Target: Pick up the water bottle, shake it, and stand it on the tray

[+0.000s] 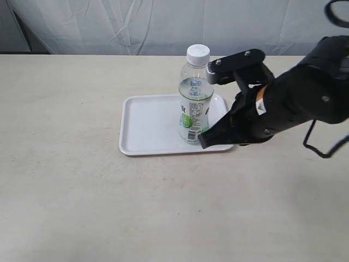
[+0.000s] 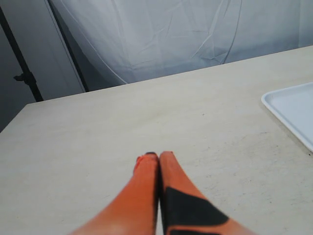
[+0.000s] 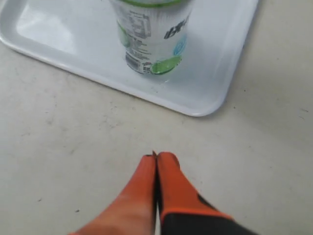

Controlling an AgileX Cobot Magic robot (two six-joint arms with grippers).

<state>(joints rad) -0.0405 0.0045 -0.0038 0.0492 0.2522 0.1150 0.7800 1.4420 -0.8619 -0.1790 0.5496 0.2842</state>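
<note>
The water bottle (image 1: pixel 195 95) stands upright on the white tray (image 1: pixel 150 125), toward the tray's right side, white cap on top; its green-and-white label also shows in the right wrist view (image 3: pixel 151 36). My right gripper (image 3: pixel 157 157) is shut with nothing between its orange fingers, hovering over bare table just off the tray's (image 3: pixel 215 73) rim, apart from the bottle. In the exterior view the black right arm (image 1: pixel 283 103) sits right of the bottle, its tip (image 1: pixel 203 141) by the tray's front edge. My left gripper (image 2: pixel 155 157) is shut and empty, left of the tray (image 2: pixel 293 110).
A beige tabletop (image 1: pixel 82 180) spreads around the tray. A white cloth backdrop (image 1: pixel 136 22) hangs behind the table. A dark stand pole (image 2: pixel 22 68) is at the table's far side in the left wrist view.
</note>
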